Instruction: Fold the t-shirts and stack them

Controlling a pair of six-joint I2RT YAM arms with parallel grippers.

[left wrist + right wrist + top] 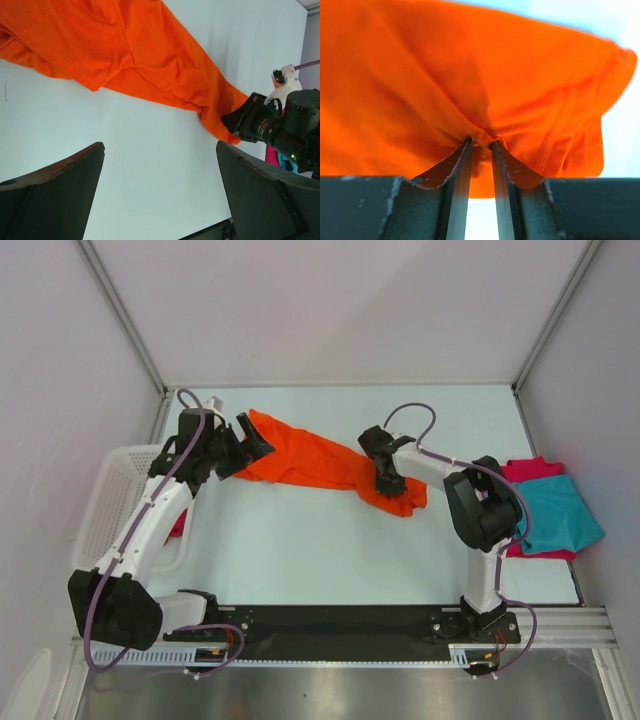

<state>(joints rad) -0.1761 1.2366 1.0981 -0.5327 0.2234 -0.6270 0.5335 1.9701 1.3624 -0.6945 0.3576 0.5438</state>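
The worktop carries the orange t-shirt, drawn out in a long rumpled band across its far half, from near the far-left corner toward the right side; this looks like spreading it for a fold. A teal t-shirt lies on a crimson t-shirt at the right edge, seemingly the stack it will join. The right pincer is nipped onto a bunched fold at the orange shirt's right end. The left pincer gapes wide just beside the left end, gripping nothing.
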